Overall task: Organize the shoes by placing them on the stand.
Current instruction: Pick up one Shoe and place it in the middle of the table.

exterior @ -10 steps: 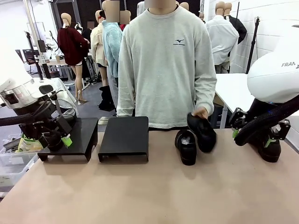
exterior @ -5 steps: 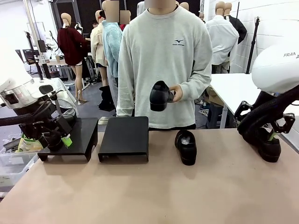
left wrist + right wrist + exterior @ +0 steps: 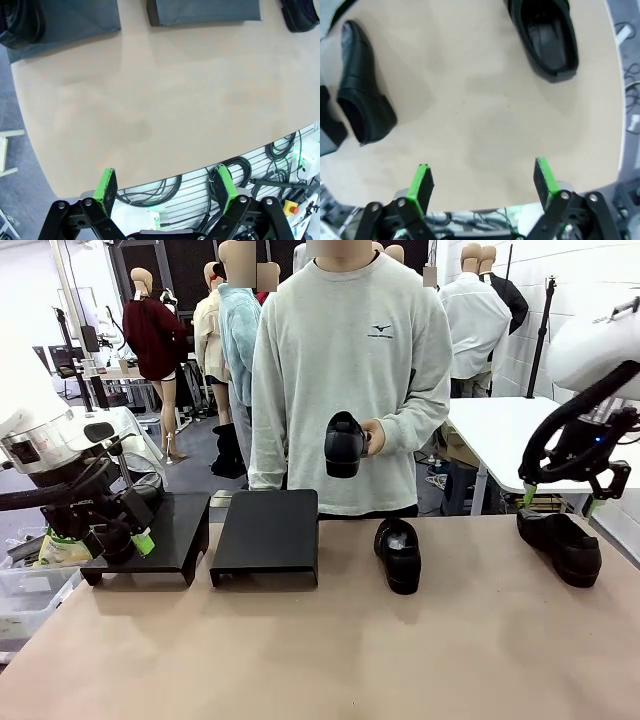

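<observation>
Three black low-cut shoes are noted, all off the stands. The first shoe [image 3: 344, 445] is clear of the table at chest height, heel toward the robot's side, with the person's hand [image 3: 373, 437] at its front part. The second shoe [image 3: 398, 555] rests on the tan table [image 3: 320, 660] near the far edge, right of centre, opening upward. The third shoe [image 3: 560, 545] rests at the table's far right, well apart from the second. The right gripper [image 3: 558, 502] hangs well above the table near the third shoe without touching it. Its green pads [image 3: 422, 182] are spread wide with nothing between them. The left gripper [image 3: 130, 542] hangs well above the table's left end and overlaps the left stand [image 3: 180, 525] in the front view, but does not touch it. Its own wrist camera shows the left gripper [image 3: 165, 185] spread wide and empty over bare tabletop. The middle stand [image 3: 267, 535], a black bench-shaped platform, sits just beside the left stand, between it and the second shoe.
</observation>
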Robot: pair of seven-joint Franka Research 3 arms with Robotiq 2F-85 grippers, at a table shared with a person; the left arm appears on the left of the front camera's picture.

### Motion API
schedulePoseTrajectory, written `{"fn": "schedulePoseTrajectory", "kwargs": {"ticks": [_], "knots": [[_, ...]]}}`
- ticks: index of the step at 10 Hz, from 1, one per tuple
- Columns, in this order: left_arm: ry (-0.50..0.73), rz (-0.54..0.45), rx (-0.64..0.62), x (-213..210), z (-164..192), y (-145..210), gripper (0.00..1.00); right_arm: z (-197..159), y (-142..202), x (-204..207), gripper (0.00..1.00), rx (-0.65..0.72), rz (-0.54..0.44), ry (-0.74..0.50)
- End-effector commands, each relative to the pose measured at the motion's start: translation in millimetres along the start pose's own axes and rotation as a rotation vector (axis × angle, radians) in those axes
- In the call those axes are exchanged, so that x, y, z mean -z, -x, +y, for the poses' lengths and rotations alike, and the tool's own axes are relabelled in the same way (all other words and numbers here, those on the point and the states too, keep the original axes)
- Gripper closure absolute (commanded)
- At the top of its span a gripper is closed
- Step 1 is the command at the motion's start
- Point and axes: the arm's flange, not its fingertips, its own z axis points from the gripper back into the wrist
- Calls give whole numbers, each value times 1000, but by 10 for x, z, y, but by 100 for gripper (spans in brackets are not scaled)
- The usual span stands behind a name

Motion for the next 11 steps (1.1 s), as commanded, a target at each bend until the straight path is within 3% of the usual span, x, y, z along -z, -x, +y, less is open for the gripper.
{"fn": "schedulePoseTrajectory", "kwargs": {"ticks": [1, 3, 4, 5, 6, 7, 9, 11], "knots": [[17, 1, 6, 4, 11, 13, 0, -21, 213, -46, 0, -3, -43, -6], [17, 1, 6, 4, 11, 13, 0, -21, 213, -46, 0, -3, -43, -6], [17, 1, 6, 4, 11, 13, 0, 8, -4, -21, 0, -1, -3, -1], [17, 1, 6, 4, 11, 13, 0, 157, 120, 117, 0, -164, -131, 158], [17, 1, 6, 4, 11, 13, 0, 122, 32, 170, 0, -186, -138, 204], [17, 1, 6, 4, 11, 13, 0, 48, -177, 267, 0, -300, -117, 225], [17, 1, 6, 4, 11, 13, 0, -122, -537, 484, 0, -337, -44, 183], [17, 1, 6, 4, 11, 13, 0, -264, -642, 614, 0, -349, 10, 100]]}}
